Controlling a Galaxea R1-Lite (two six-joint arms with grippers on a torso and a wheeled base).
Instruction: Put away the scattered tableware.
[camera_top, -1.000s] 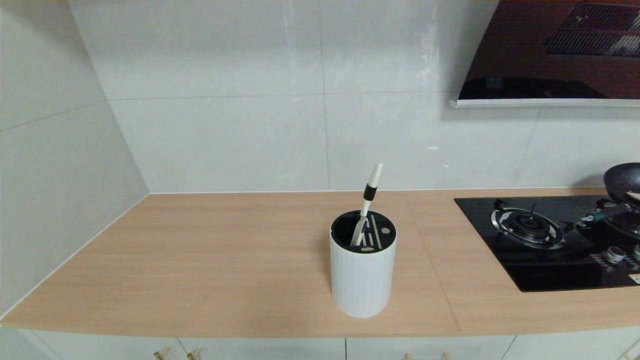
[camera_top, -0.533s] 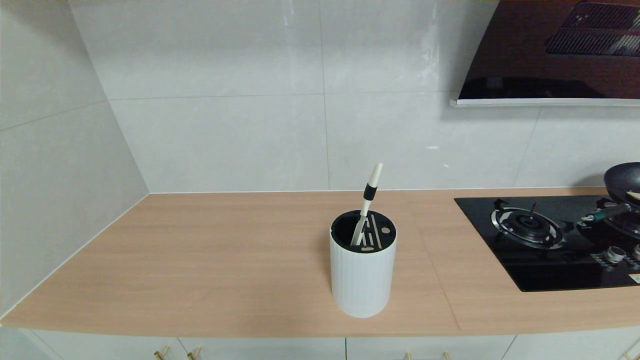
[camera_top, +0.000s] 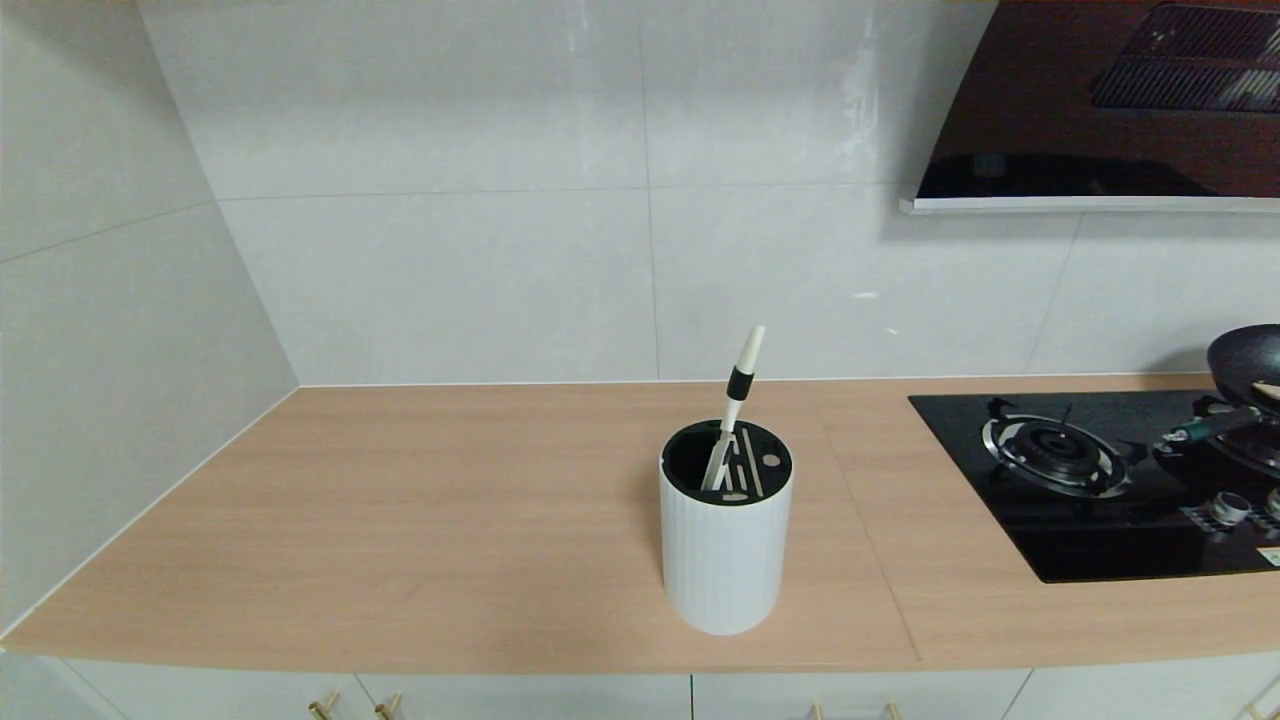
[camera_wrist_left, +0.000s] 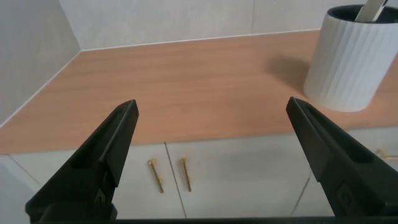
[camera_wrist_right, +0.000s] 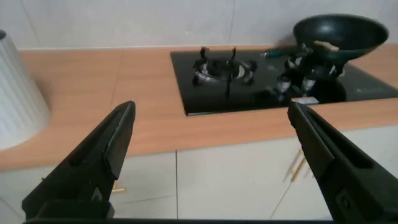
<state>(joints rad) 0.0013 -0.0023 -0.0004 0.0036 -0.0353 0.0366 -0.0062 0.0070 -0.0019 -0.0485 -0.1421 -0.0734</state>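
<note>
Seemingly the last step is done: low in the head view's centre, a white-handled utensil (camera_top: 738, 400) (black-banded) leans inside the white holder (camera_top: 726, 545) on the counter (camera_top: 400, 520). In the left wrist view, the left gripper (camera_wrist_left: 211, 107) gapes wide and holds nothing. In the right wrist view, the right gripper (camera_wrist_right: 211, 110) does likewise. The next move probably calls for looking for any remaining piece.

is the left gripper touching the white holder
Apart. In the left wrist view the open left gripper is out before the counter; the holder stands back on it.

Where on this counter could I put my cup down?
The widest bare stretch of wooden counter runs from the left wall to the white utensil holder. A narrower strip lies between the holder and the black cooktop. The cooktop is crowded: burner, knobs, a pan.
</note>
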